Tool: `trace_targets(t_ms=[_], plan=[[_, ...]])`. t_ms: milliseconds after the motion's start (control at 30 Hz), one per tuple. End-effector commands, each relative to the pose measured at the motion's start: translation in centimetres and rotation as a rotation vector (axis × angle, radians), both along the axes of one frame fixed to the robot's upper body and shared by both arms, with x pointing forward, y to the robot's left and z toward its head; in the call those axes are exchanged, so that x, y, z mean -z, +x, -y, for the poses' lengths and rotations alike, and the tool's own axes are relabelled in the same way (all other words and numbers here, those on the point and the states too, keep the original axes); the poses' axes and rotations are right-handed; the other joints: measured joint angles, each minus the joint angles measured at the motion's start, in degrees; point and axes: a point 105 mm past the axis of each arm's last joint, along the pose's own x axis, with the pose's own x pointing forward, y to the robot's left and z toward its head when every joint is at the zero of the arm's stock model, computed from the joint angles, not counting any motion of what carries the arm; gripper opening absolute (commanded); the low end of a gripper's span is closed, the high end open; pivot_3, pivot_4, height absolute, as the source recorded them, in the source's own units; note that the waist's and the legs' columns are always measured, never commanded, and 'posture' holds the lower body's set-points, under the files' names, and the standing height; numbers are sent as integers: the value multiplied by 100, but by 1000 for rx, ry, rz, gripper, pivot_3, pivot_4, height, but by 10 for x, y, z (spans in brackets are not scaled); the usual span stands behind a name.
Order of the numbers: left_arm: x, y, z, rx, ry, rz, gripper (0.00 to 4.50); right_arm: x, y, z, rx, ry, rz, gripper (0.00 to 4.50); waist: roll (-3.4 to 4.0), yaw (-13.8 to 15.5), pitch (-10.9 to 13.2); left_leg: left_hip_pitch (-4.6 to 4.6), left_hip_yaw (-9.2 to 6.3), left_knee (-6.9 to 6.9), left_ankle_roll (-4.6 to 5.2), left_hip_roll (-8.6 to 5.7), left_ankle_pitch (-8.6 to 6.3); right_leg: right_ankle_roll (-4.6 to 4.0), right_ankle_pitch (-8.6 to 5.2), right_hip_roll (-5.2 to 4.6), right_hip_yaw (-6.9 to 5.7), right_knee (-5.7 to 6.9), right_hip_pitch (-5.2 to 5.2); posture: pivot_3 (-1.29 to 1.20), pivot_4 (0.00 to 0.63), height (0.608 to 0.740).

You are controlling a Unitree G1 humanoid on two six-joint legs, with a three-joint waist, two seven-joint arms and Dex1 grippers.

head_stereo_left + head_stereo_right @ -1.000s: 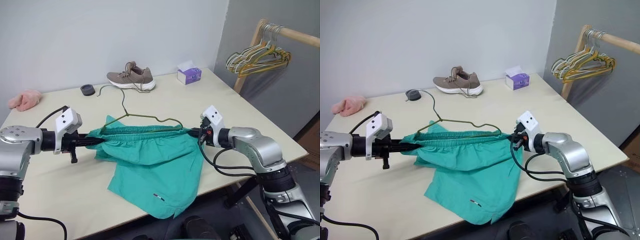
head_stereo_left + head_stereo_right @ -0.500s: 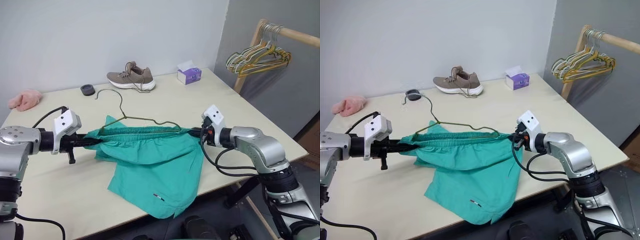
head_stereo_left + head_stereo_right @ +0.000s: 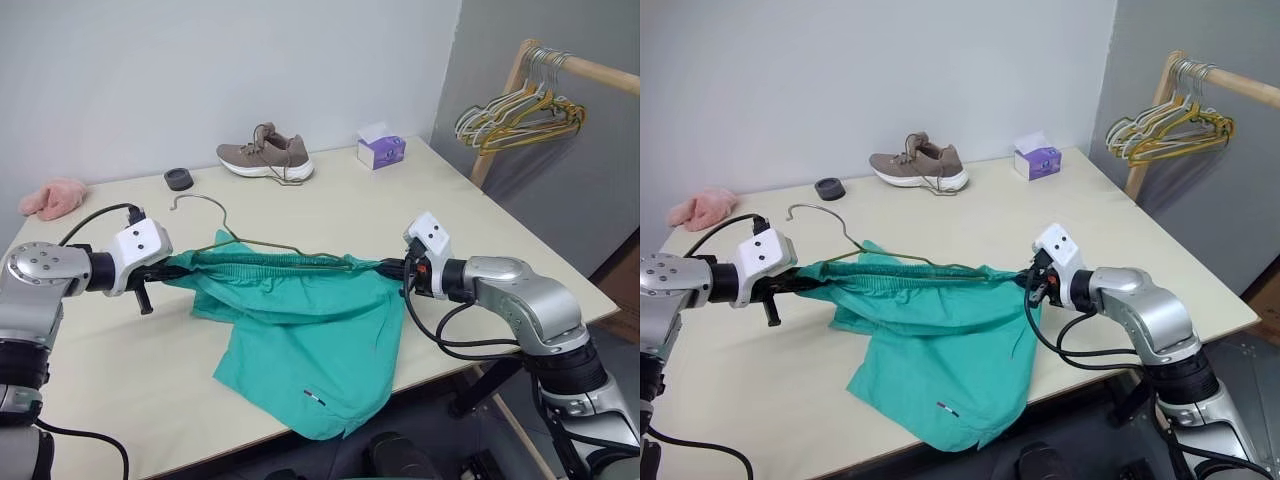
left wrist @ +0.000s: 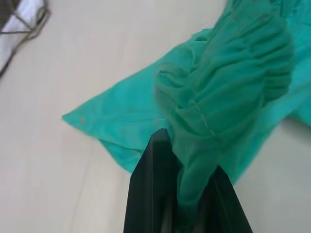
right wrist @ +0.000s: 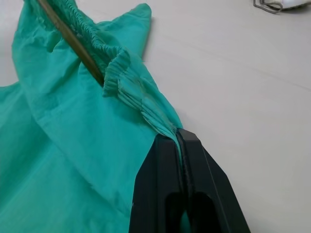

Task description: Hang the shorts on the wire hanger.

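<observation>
A bare test room: plain table [image 3: 420,215], blank walls, wooden clothes rail [image 3: 590,70] with hangers [image 3: 520,115].

The shorts [image 3: 300,320] are teal green with a tiny white mark near the bottom edge. The wire hanger [image 3: 250,243] is dull olive brown. The table [image 3: 480,210] is pale cream. At 12 o'clock sits a brown shoe [image 3: 263,156] with a white sole. A pink fuzzy cloth [image 3: 52,197] lies at 10 o'clock. The small box [image 3: 381,150] is purple.

Bare beige tabletop [image 3: 420,200] lies open between teal-green fabric shorts [image 3: 300,320] and, along the far edge, brown laced shoe [image 3: 264,156] and purple tissue box [image 3: 381,149].
</observation>
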Motion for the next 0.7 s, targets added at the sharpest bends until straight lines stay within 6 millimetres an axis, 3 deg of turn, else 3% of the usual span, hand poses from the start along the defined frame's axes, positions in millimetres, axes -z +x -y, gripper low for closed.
trace_targets(t_ms=[33,167,267,467,633,700], plan=[[-15,3,-41,-232,-42,47,0,-3,13,45,197,-52,24,20,0,7,0,0,0,0,0,0,0,0,0,0,0,0,0,-283,0,740],[-13,0,-25,-211,-196,-15,0,0,7,40,174,-32,-11,20,0,-1,0,-2,1,1,0,-1,0,0,0,0,1,1,0,-283,0,740],[-4,-14,-15,-148,-205,-105,0,0,7,39,176,-27,-13,20,0,-26,0,-2,1,0,0,-1,0,-2,1,0,1,2,-2,-281,0,740],[0,-25,-12,-116,-207,-164,0,-5,10,41,178,-37,15,20,0,20,0,-1,1,1,0,1,0,-2,1,0,0,1,0,-279,0,740],[-5,-22,-7,-115,-272,-140,0,-12,1,21,57,-34,90,20,1,39,1,-1,1,0,0,2,0,3,-2,0,-2,1,0,-278,0,740],[-7,-22,-6,-115,-287,-133,0,-15,3,17,69,1,106,395,0,35,0,0,2,0,0,2,0,4,-2,0,-1,1,0,-280,0,740]])
